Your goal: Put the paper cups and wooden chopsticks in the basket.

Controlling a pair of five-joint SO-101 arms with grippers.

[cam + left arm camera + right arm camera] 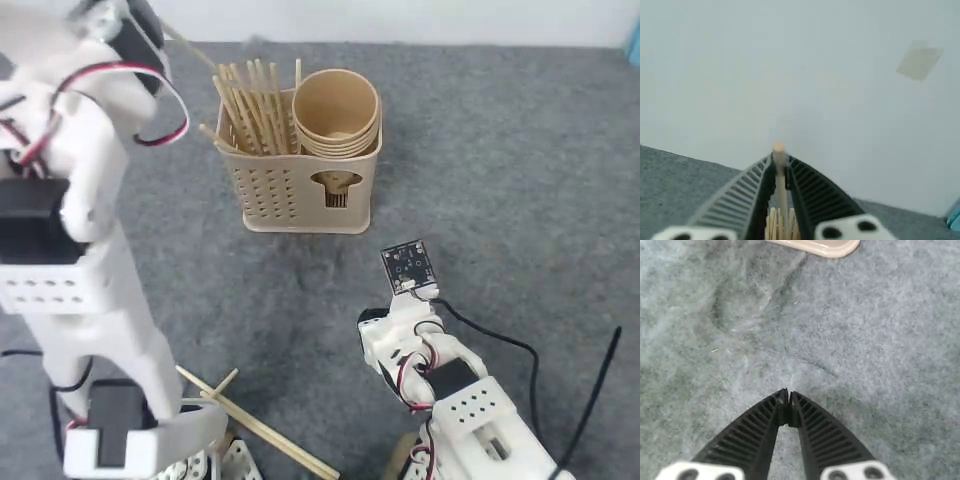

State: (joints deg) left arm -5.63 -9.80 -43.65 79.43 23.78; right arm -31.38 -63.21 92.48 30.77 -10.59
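We see a grey felt-like table covering spread ahead of the jaws of the right gripper, shallow creases farther ahead, a pale wall beyond the jaws of the left gripper, a faint squarish patch on it

grey felt mat | white wall behind | teal object at edge

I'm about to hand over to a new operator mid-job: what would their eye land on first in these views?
The beige basket at the far middle of the grey mat, with stacked paper cups in its right compartment and a bundle of chopsticks in its left. Next, the left gripper, raised high and shut on one chopstick, and the loose chopsticks lying on the mat by the left arm's base.
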